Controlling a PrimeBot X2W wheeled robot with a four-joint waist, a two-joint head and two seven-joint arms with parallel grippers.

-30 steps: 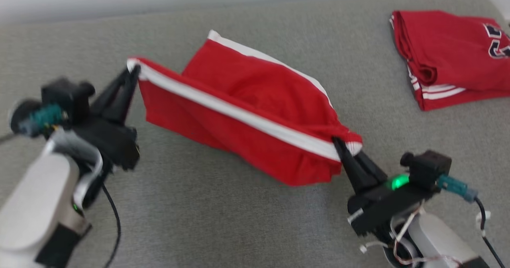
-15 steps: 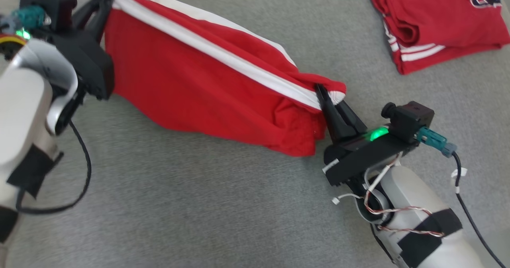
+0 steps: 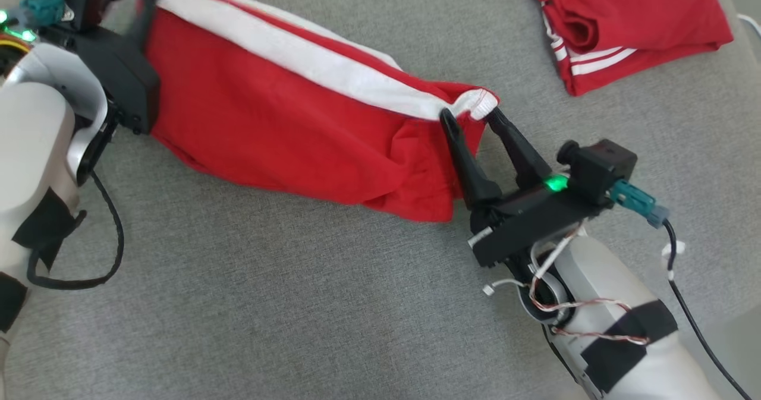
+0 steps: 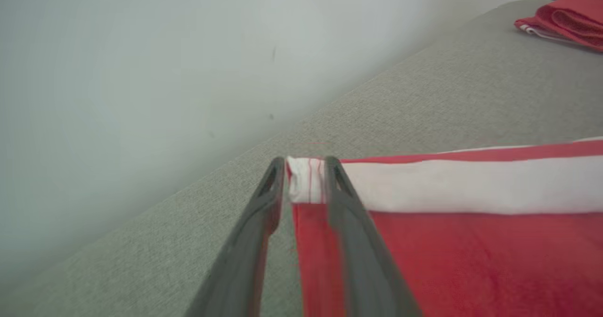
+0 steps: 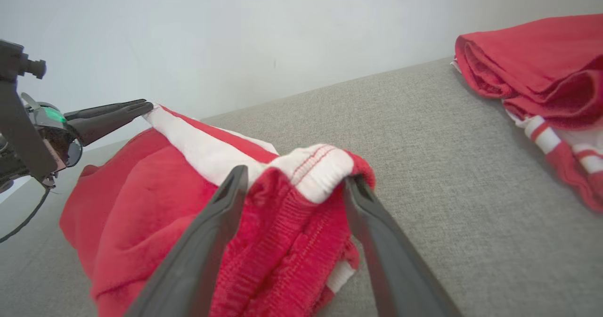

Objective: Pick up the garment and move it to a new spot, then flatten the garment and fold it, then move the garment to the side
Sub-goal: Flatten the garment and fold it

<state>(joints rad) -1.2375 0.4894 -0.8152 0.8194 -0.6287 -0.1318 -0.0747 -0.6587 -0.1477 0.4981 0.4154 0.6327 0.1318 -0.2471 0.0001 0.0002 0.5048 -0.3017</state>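
Counting two red cloth items on the grey cushion [image 3: 297,305] — one garment [image 3: 285,132] for the task, one folded jersey [image 3: 630,19], taken here as the landmark. Garment lying stretched out well apart from the folded jersey, on the robot's left of it. White band running along the garment's far edge, red body bunching up at the end nearer the jersey. Plain grey cushion stretching between the two.

Counting two grippers. Right gripper [image 3: 470,115] sitting at the garment end nearest the folded jersey, fingers spreading wide. White waistband corner draping between them and brushing one fingertip — not being pinched. Left gripper [image 4: 304,164] sitting at the garment end farthest from the folded jersey, fingers standing narrowly apart with the white corner between them. Blurring there, so cannot tell whether pinching or loose.

Counting two pale forearms [image 3: 35,132], both reaching in nearer the robot than the folded jersey. Two green lamps [image 3: 557,182] glowing, one by each gripper base. Pale wall [image 4: 141,72] rising past the cushion's far edge, beyond the folded jersey.
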